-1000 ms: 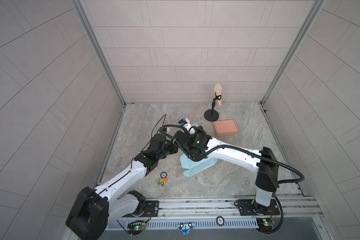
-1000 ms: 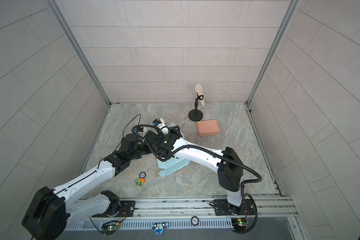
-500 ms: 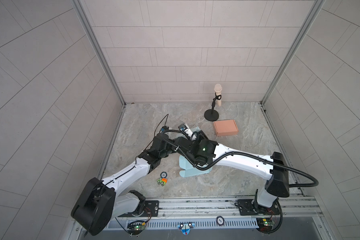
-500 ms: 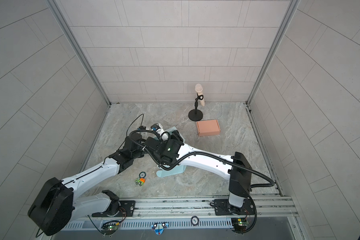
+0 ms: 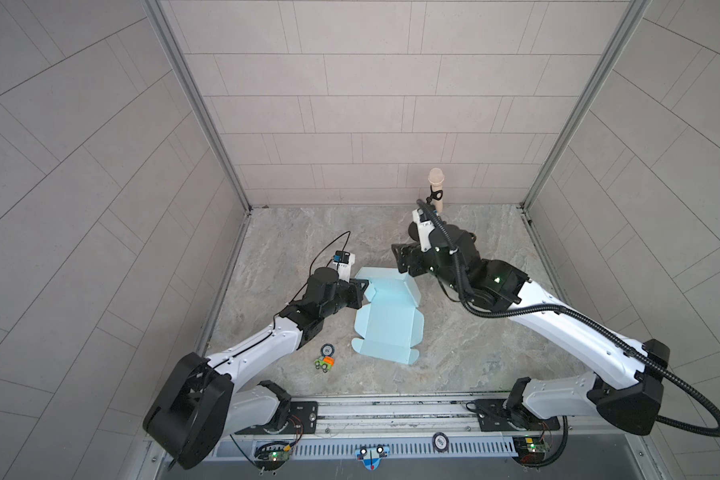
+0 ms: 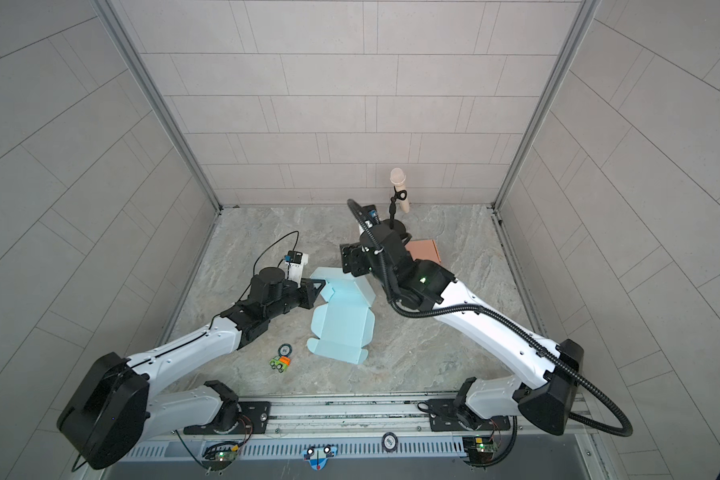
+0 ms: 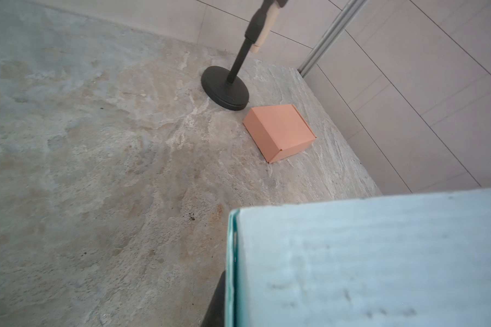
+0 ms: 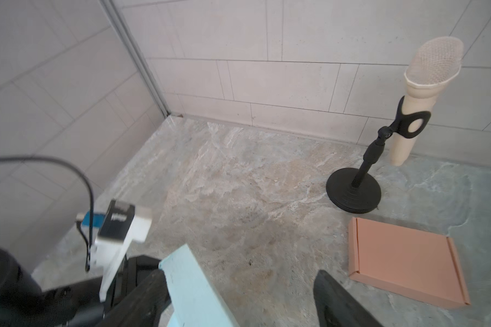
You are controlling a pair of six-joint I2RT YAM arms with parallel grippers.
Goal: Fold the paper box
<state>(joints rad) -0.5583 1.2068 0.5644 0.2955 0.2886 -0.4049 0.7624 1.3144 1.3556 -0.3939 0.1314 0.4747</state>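
The pale blue die-cut paper box point(image 5: 385, 320) is lying near the middle of the grey marbled stone-look tabletop point(image 5: 287, 249). Its near panels and tabs are sitting flat while its far end is standing partly up in loose walls. It is looking like thin, light card: stiff across each panel, bending only at the scored creases, and likely to be springing open once released. It is probably sliding easily on the smooth top, so one arm should be anchoring it while the other is folding. The best hold is a flap's free edge, pinched close to its crease; a broad panel middle would be buckling.

The left gripper point(image 5: 360, 291) is reaching in at the box's raised left wall with its jaws closed to a narrow pinch. In the left wrist view blue card is filling the near field with a dark finger point(image 7: 214, 305) along its edge, so it is apparently gripping that wall. The right gripper point(image 5: 406, 262) is hovering at the far right corner, jaws standing wide apart; a blue edge is rising between them, beside one finger, with nothing clamped.

Farther out, a closed salmon-pink cardboard box point(image 6: 425, 251) is resting just beside a black round-based stand point(image 8: 352, 192) carrying a beige microphone point(image 8: 420, 93). A small green-and-orange toy point(image 5: 324, 362) is lying near the left arm.
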